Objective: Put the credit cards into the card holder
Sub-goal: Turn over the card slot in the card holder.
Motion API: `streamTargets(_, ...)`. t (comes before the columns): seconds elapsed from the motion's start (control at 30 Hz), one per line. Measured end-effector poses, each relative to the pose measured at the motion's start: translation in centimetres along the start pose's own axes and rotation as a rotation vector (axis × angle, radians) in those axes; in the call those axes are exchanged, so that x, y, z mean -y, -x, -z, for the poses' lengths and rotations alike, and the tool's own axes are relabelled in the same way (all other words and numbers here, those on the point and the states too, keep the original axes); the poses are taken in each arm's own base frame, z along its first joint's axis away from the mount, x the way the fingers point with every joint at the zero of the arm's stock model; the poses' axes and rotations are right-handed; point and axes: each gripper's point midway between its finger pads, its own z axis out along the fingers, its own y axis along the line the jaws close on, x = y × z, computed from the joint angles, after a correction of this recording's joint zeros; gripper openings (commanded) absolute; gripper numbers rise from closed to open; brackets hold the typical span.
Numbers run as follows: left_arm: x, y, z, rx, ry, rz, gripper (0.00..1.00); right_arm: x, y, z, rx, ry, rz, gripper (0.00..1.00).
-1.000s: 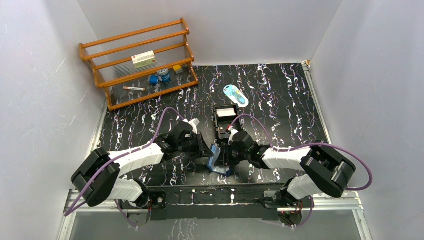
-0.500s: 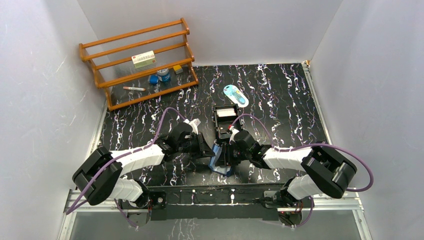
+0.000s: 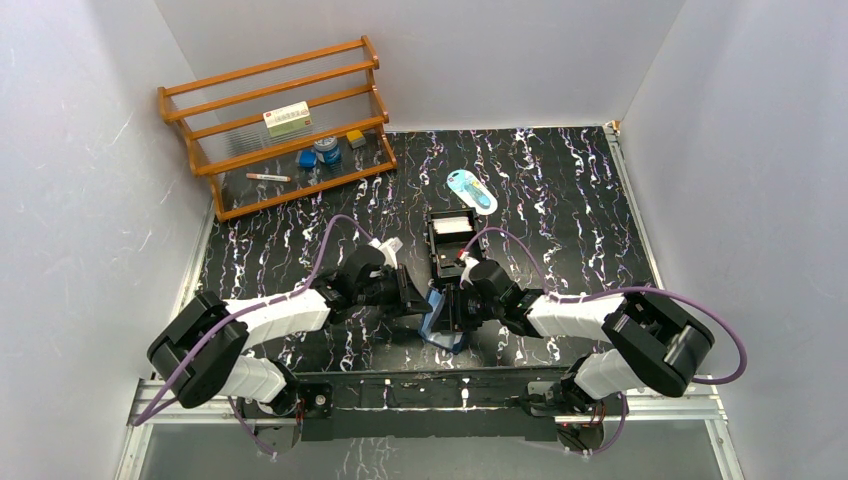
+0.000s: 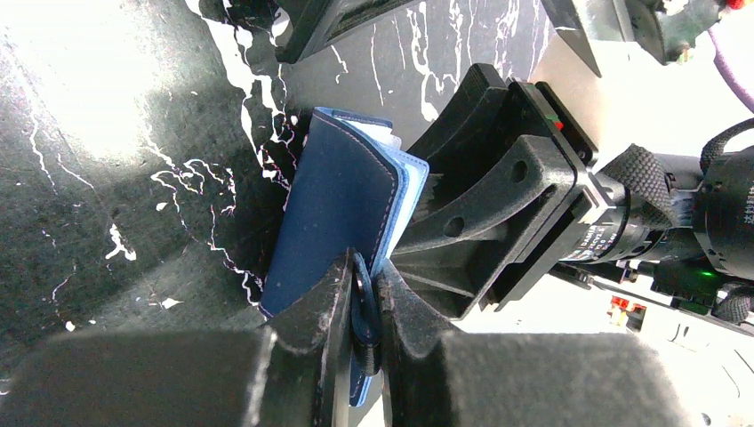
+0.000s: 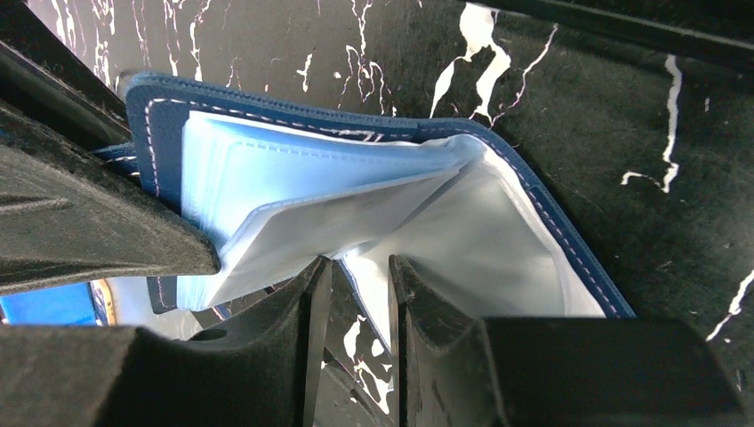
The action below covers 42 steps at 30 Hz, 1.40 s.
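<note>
While pale walls enclose the black, white-veined surface and a wooden rack fills its far left corner, the left arm and right arm meet by the middle of its near edge. There the navy card holder stands on edge, partly open. The left jaws pinch its cover's rim, and the right jaws, slightly spread, straddle a shiny inner pocket leaf.
</note>
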Motion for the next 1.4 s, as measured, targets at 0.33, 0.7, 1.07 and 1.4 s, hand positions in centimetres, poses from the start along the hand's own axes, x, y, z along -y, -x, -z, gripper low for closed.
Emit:
streamTargets(0.33,-0.2,-0.2,0.3,0.000,0.009,0.010,0.00,0.0,-0.3,0.6,-0.010,-0.007,-0.005,0.45)
streamTargets(0.7,-0.9,0.3,3.4,0.058,0.133,-0.024,0.00,-3.0,2.1,4.1,0.101,0.039,0.030,0.48)
streamTargets(1.07,-1.7,1.5,4.5,0.059,0.300,-0.054,0.00,-0.7,1.0,2.5,0.047,-0.040,0.000,0.42)
streamTargets(1.4,-2.3,0.4,3.2,-0.027,0.424,-0.073,0.00,0.1,0.5,1.9,0.024,-0.062,-0.010,0.39)
